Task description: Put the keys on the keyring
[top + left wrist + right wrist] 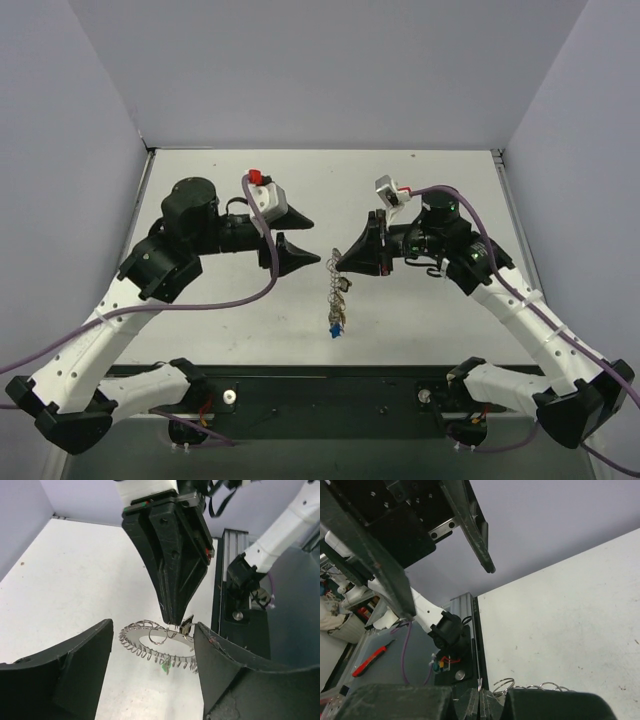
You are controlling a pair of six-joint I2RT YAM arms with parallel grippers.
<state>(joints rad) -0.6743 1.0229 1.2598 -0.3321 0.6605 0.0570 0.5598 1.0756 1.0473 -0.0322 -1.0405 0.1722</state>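
My right gripper (336, 264) is shut on the rim of the keyring (336, 290), a silvery hoop with a bumpy looped rim that hangs edge-on below its tips. A blue-headed key (335, 328) dangles at the hoop's lowest point. My left gripper (310, 238) is open and empty, just left of the right gripper's tips. In the left wrist view the keyring (131, 639) spans the gap between my open left fingers (75, 665), with a green key (165, 667) hanging under it and a dark key head (187, 626) beside the right gripper's tips. In the right wrist view the right gripper (480, 700) pinches thin metal beside the hoop's loops (505, 685).
The white table (250, 180) is walled by grey panels at the back and sides. A black rail (320, 385) with both arm bases runs along the near edge. A red-handled tool (370, 660) lies off the table.
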